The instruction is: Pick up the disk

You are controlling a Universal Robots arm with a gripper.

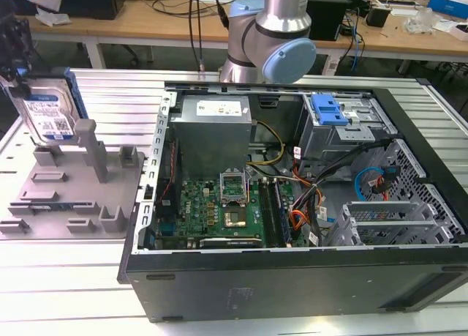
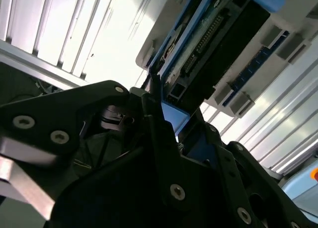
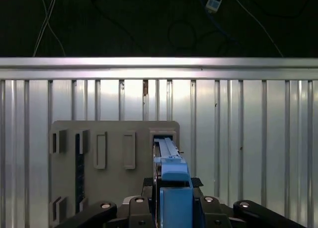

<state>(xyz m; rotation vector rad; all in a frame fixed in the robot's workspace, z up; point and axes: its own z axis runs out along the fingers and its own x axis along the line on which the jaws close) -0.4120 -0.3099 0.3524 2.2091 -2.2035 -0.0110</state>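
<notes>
Blue-railed disk (image 3: 171,186) stands upright, clamped between the black fingers (image 3: 149,198) above the fixture block (image 3: 114,158).

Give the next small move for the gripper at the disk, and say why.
Probably lift straight up, slowly. The gripper jaws look closed on the disk, which is held upright above the grey fixture block, so more height would keep it clear.
</notes>
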